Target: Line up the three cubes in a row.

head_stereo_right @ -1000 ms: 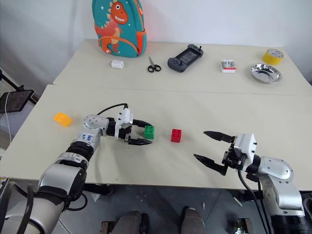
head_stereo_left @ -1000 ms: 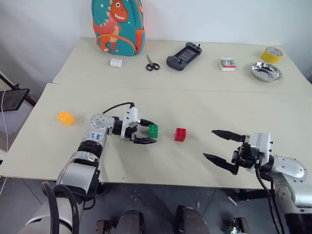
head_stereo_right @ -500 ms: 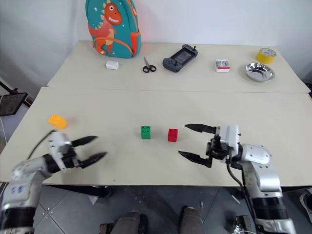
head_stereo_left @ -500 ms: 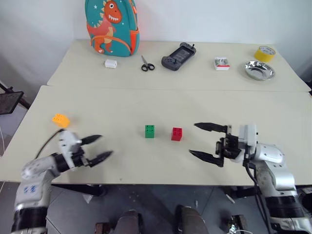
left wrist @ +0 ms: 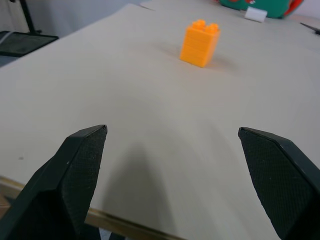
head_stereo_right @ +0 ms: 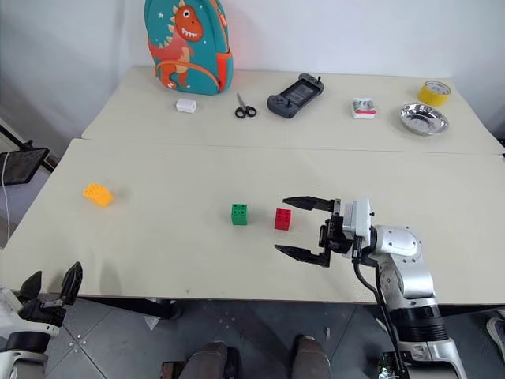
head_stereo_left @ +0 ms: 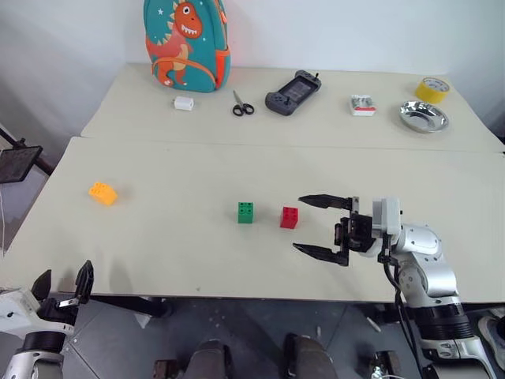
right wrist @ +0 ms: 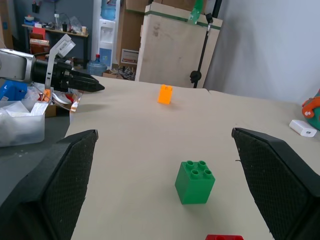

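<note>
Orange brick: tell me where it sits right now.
The orange brick sits alone on the left side of the near table, well left of the green brick and the red brick. The left gripper is at the table's near edge, open and empty.

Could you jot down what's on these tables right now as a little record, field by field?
near table: green cube and red cube side by side, apart; orange-yellow cube far off toward the robot's left
left gripper: open, empty, at the table's front edge, pointing toward the orange-yellow cube
right gripper: open, empty, beside the red cube
far table: dinosaur backpack, small white block, scissors, game controller, red-and-white small box, metal dish, yellow tape roll
row: not yet complete
</note>
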`<move>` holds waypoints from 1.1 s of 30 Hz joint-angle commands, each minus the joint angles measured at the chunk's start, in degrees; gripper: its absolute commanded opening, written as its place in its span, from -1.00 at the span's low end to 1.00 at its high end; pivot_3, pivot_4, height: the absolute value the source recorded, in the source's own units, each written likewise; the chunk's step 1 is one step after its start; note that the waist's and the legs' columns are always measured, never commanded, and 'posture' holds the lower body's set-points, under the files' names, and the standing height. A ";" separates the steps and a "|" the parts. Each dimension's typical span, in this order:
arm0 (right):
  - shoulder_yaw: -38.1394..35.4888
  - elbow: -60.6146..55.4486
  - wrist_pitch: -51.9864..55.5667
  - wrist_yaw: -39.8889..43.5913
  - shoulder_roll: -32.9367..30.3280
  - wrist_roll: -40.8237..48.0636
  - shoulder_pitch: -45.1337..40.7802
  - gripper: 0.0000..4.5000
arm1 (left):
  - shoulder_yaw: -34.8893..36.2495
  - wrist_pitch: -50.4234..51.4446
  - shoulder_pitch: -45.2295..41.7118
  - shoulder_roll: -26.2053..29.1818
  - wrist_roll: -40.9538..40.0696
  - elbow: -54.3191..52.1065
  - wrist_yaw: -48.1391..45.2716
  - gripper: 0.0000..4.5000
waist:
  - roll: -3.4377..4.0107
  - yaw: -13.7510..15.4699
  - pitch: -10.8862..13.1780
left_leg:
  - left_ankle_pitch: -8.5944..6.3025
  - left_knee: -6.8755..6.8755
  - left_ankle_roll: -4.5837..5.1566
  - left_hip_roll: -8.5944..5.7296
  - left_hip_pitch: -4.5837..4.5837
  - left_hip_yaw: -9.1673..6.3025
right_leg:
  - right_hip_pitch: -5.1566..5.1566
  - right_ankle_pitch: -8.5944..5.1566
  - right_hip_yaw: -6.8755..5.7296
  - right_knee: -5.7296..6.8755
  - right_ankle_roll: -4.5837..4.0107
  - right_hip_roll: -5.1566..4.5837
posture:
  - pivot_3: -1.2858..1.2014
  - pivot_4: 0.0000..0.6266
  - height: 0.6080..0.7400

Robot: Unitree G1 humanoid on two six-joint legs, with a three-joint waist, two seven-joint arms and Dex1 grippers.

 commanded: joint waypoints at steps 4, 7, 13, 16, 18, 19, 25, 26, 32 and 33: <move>0.44 0.82 -0.43 -0.47 1.14 -0.30 -1.97 1.00 | -4.28 0.07 -14.11 16.18 3.87 13.34 -3.53 0.99 | 0.02 0.03 -0.01 | 0.02 0.04 -0.02 -0.01 -0.01 -0.03 | -0.03 -0.02 -0.04 0.15 -0.04 0.01 | 0.03 -0.52 1.00; 0.43 0.63 -0.71 -1.16 1.24 -0.78 -1.85 1.00 | -7.35 -2.37 -21.89 22.88 5.45 24.82 -9.06 0.99 | 0.04 -0.27 -0.03 | -0.02 0.03 0.00 -0.02 0.02 0.12 | -0.08 -0.02 -0.08 0.17 -0.03 0.01 | 0.03 -0.52 1.00; 0.03 -2.39 -0.39 -3.43 1.07 -1.20 0.73 1.00 | -13.75 -6.80 -38.02 29.16 9.58 47.11 -14.99 0.99 | 0.03 -0.52 -0.02 | -0.03 -0.26 -0.06 0.03 0.06 0.35 | -0.27 -0.01 -0.27 0.15 -0.02 0.01 | 0.03 -0.52 1.00; 0.11 -4.69 0.42 -4.90 0.77 -1.08 2.64 1.00 | -14.45 -9.23 -42.89 29.32 10.16 53.73 -14.84 0.99 | 0.01 -0.37 -0.03 | -0.03 -0.25 -0.06 0.03 0.04 0.40 | -0.26 0.00 -0.29 0.11 0.00 0.02 | 0.03 -0.52 1.00; 0.02 -6.00 0.92 -5.62 0.34 -1.04 3.74 1.00 | -14.88 -10.56 -44.88 29.56 10.45 57.14 -15.44 0.99 | 0.01 -0.40 -0.03 | -0.04 -0.25 -0.05 0.03 0.05 0.44 | -0.26 0.01 -0.28 0.09 0.02 0.01 | 0.03 -0.52 1.00; -0.19 -6.62 1.15 -6.12 0.16 -1.04 4.28 1.00 | -15.23 -11.36 -45.61 29.67 10.71 58.68 -15.86 0.99 | 0.01 -0.55 -0.03 | -0.04 -0.26 -0.05 0.03 0.05 0.45 | -0.26 0.01 -0.29 0.08 0.02 0.01 | 0.03 -0.52 1.00; -0.89 -9.29 2.08 -8.19 -1.14 -0.87 6.52 1.00 | -17.08 -12.67 -47.33 30.57 11.35 62.43 -19.95 0.32 | 0.01 -0.71 -0.03 | -0.04 -0.29 -0.05 0.04 0.09 0.49 | -0.26 0.01 -0.27 0.09 0.02 0.01 | 0.03 -0.52 1.00; -0.97 -9.45 2.18 -8.47 -1.29 -0.86 6.67 1.00 | -17.44 -12.78 -47.14 30.76 11.33 61.99 -21.11 0.18 | 0.01 -0.71 -0.03 | -0.04 -0.28 -0.05 0.04 0.09 0.50 | -0.26 0.01 -0.26 0.09 0.02 0.01 | 0.03 -0.52 1.00; -1.67 -10.96 2.94 -9.68 -2.72 -0.47 8.40 1.00 | -23.57 -8.47 -43.22 32.35 9.57 47.09 -37.02 -0.32 | 0.01 -0.37 -0.03 | -0.04 -0.29 -0.04 0.04 0.07 0.50 | -0.27 0.01 -0.26 0.09 0.02 0.01 | 0.03 -0.52 1.00; -1.90 -11.12 3.16 -9.53 -3.30 -0.31 8.67 1.00 | -24.94 -7.40 -43.02 32.29 9.20 44.06 -39.22 -0.32 | 0.01 -0.21 -0.03 | -0.04 -0.28 -0.04 0.04 0.06 0.50 | -0.27 0.01 -0.26 0.08 0.02 0.01 | 0.03 -0.52 1.00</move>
